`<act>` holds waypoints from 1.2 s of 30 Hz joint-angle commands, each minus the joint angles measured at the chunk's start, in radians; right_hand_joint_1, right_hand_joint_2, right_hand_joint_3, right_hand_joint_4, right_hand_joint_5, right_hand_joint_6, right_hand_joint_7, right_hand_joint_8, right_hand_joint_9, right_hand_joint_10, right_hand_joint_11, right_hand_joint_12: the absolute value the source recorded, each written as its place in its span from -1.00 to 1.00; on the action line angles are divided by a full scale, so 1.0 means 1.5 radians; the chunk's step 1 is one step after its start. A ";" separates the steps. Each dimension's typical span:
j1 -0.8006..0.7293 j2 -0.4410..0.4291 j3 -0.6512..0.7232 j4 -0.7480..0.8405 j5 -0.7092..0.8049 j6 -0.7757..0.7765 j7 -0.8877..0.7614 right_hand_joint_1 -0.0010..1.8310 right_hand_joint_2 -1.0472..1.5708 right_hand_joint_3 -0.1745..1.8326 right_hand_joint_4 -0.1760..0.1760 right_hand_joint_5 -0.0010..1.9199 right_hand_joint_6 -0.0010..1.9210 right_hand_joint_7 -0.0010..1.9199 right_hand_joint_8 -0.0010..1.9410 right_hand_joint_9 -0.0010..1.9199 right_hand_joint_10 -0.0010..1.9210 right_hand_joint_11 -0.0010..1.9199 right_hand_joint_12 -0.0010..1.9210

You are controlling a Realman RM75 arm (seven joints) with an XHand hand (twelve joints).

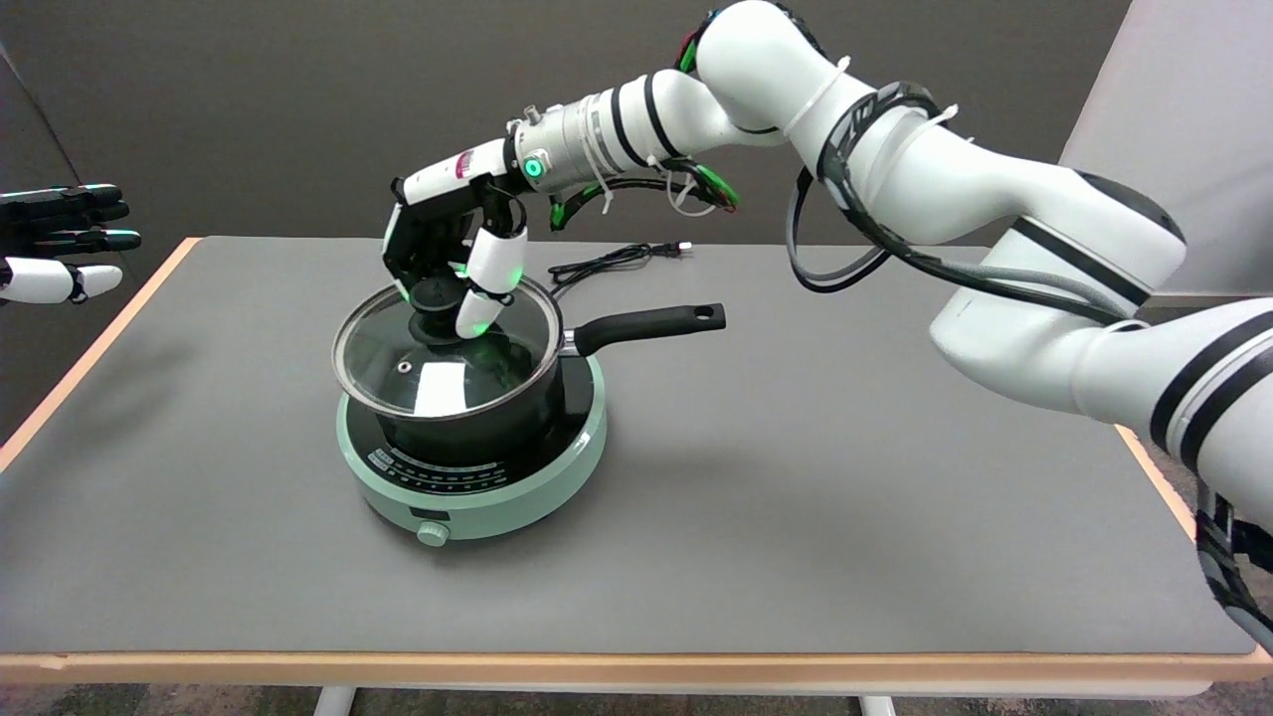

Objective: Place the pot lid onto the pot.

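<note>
A round mint-green induction cooker (477, 497) sat on the grey tabletop (796, 517), left of centre, its black glass top printed with white control markings and a knob (433, 534) on its near side. A black power cord (607, 261) lay coiled behind it near the far edge. The tabletop had a light wooden rim.

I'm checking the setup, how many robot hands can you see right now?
2. The right hand is over the pot on the cooker, gripping the lid by its knob. The left hand hangs at the picture's left edge, partly cut off.
</note>
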 commanded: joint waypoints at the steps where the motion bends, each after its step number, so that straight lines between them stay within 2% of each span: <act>1: 0.015 -0.054 0.000 -0.062 -0.021 0.030 0.003 0.50 0.40 -0.14 1.00 -0.27 0.22 0.00 0.29 -0.12 0.96 -0.25 0.61; 2: 0.015 -0.056 0.000 -0.064 -0.025 0.033 0.003 0.50 0.39 -0.12 1.00 -0.27 0.23 0.00 0.29 -0.11 0.96 -0.25 0.61; 3: 0.015 -0.057 0.000 -0.065 -0.029 0.034 0.003 0.38 0.50 -0.30 0.05 -0.24 0.32 0.00 0.30 -0.12 0.98 -0.23 0.56; 4: 0.016 -0.058 0.000 -0.067 -0.035 0.036 0.003 0.43 0.45 -0.22 0.47 -0.25 0.28 0.00 0.30 -0.12 0.97 -0.24 0.58; 5: 0.016 -0.059 0.000 -0.068 -0.039 0.037 0.003 0.50 0.39 -0.11 1.00 -0.27 0.23 0.00 0.30 -0.11 0.95 -0.25 0.61; 25: 0.013 -0.050 0.009 -0.058 -0.070 0.016 0.017 0.50 0.39 -0.11 1.00 -0.26 0.22 0.01 0.29 -0.10 0.94 -0.24 0.58; 36: 0.015 -0.020 0.009 -0.015 -0.100 -0.006 0.034 0.50 0.39 -0.11 1.00 -0.26 0.23 0.00 0.29 -0.10 0.95 -0.24 0.58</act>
